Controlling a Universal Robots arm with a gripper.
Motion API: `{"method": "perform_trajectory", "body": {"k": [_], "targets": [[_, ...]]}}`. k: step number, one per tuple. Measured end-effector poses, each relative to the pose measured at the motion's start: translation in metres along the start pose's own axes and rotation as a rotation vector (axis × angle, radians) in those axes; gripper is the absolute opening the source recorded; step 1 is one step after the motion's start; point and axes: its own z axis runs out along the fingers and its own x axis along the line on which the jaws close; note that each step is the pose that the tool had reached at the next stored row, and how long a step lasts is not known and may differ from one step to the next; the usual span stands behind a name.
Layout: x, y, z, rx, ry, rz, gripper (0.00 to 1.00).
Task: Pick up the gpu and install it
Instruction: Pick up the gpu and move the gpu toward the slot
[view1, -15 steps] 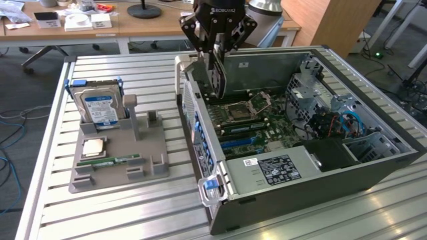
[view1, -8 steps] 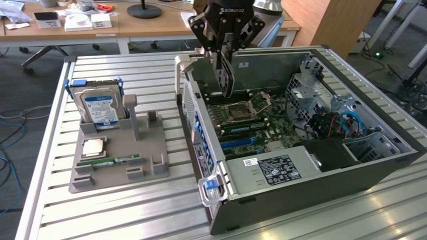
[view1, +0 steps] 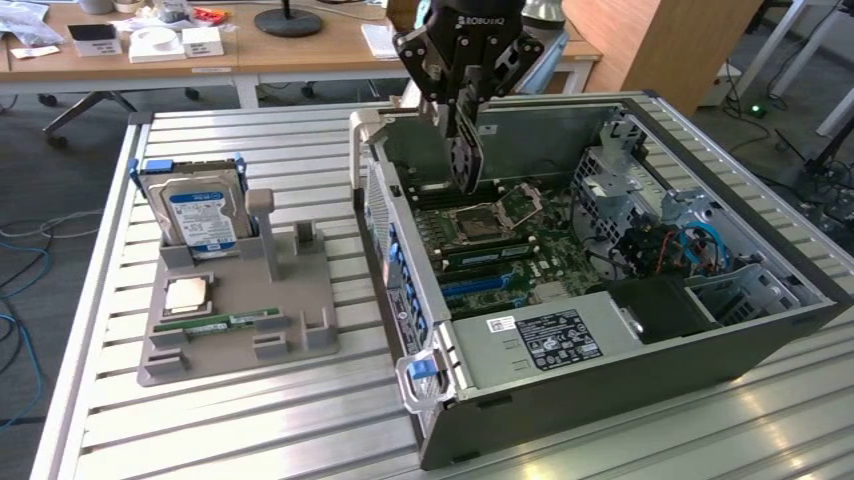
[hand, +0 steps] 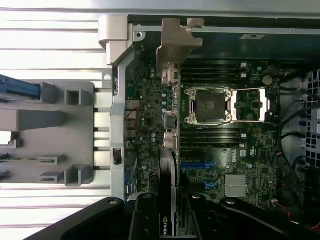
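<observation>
In the exterior view the gripper (view1: 461, 118) hangs over the open case (view1: 601, 400), its fingers clamped on the gpu (view1: 465, 165). The card hangs upright above the motherboard (view1: 534, 255), close to the case wall on the exterior view's left, and beyond that wall a grey holder (view1: 234, 330) with a hard drive (view1: 200, 215) rests on the counter (view1: 240, 430). In the wrist view the fingers (hand: 144, 220) pinch the gpu (hand: 168, 165) from both sides, and its silver bracket (hand: 176, 42) reaches the case rim beside the CPU socket (hand: 210, 105).
</observation>
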Motion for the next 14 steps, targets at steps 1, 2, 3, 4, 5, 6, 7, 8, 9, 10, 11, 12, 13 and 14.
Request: {"method": "perform_trajectory", "body": {"k": [1, 2, 3, 4, 5, 6, 7, 8, 9, 10, 11, 12, 13, 14], "targets": [[-0.002, 0.0001, 0.0000, 0.0000, 0.0000, 0.000, 0.26], [-0.004, 0.0001, 0.0001, 0.0000, 0.0001, 0.000, 0.26], [-0.006, 0.0001, 0.0001, 0.0000, 0.0000, 0.000, 0.26], [-0.008, 0.0002, 0.0002, 0.0000, 0.0000, 0.000, 0.26], [-0.010, 0.0003, 0.0002, 0.0000, 0.0001, 0.000, 0.26], [-0.012, 0.0003, 0.0003, 0.0001, 0.0001, 0.000, 0.26], [-0.014, 0.0004, 0.0003, 0.0001, 0.0000, 0.000, 0.26], [-0.016, 0.0004, 0.0004, 0.0001, 0.0000, 0.000, 0.26], [-0.018, 0.0005, 0.0004, 0.0000, 0.0000, 0.000, 0.26], [-0.020, 0.0005, 0.0005, 0.0000, 0.0000, 0.000, 0.26], [-0.021, 0.0005, 0.0005, 0.0001, 0.0001, 0.000, 0.26], [-0.022, 0.0005, 0.0005, 0.0001, 0.0001, 0.000, 0.26], [-0.022, 0.0005, 0.0005, 0.0001, 0.0001, 0.000, 0.26], [-0.022, 0.0005, 0.0005, 0.0001, 0.0000, 0.000, 0.26]]}}
